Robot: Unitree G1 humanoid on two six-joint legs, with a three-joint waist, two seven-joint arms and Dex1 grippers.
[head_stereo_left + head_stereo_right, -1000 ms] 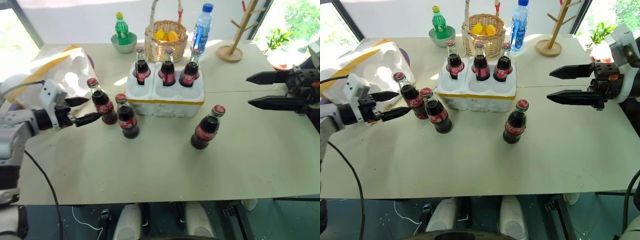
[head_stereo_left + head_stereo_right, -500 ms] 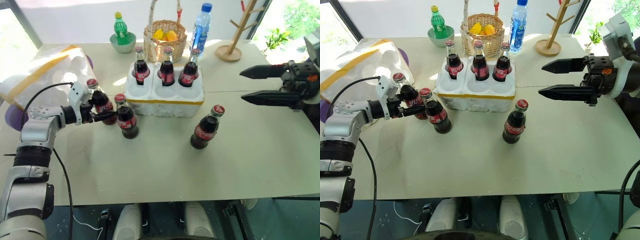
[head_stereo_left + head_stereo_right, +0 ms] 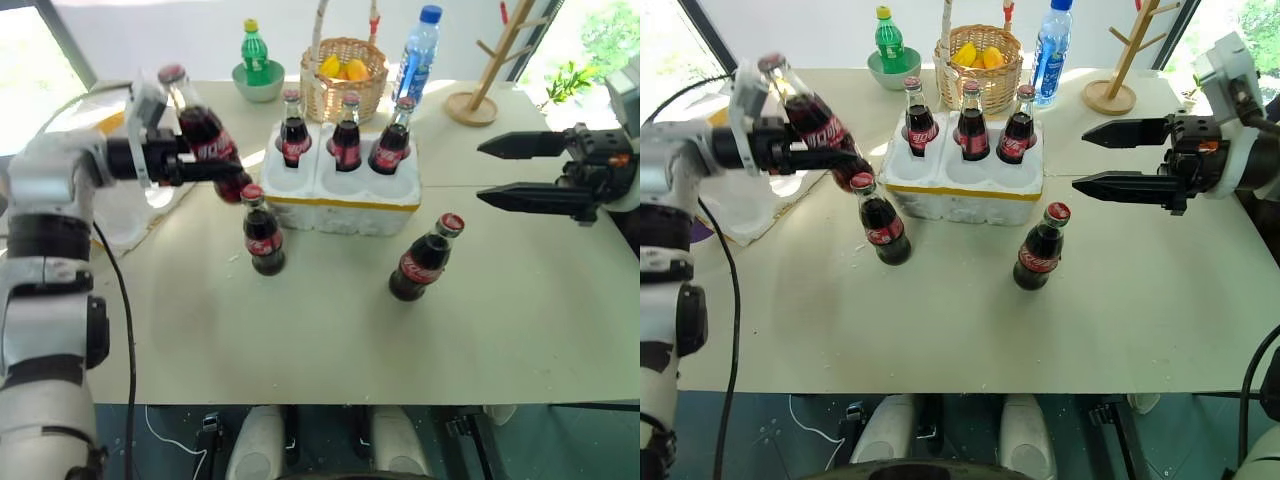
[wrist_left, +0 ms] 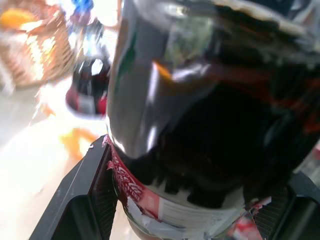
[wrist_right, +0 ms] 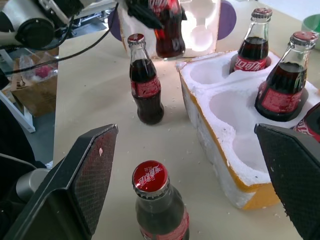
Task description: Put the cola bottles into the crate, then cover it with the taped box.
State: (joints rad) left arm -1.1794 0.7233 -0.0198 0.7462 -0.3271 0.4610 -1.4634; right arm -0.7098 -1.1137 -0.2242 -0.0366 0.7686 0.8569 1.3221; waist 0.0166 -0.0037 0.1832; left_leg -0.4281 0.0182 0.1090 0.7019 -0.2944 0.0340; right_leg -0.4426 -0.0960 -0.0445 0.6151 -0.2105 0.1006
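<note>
Beige counter lies bare across the lower frame. At upper left my left gripper clamps a tilted cola bottle just beside the crate, whose back wells hold three bottles. My right gripper hovers wide at right. My right wrist view shows empty front wells.

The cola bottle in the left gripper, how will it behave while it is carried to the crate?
The held cola bottle looks like full glass, so probably rigid and heavy for its size. The left gripper clamps it tilted, so it may slip. Its narrow base could tip when set into the crate.
</note>
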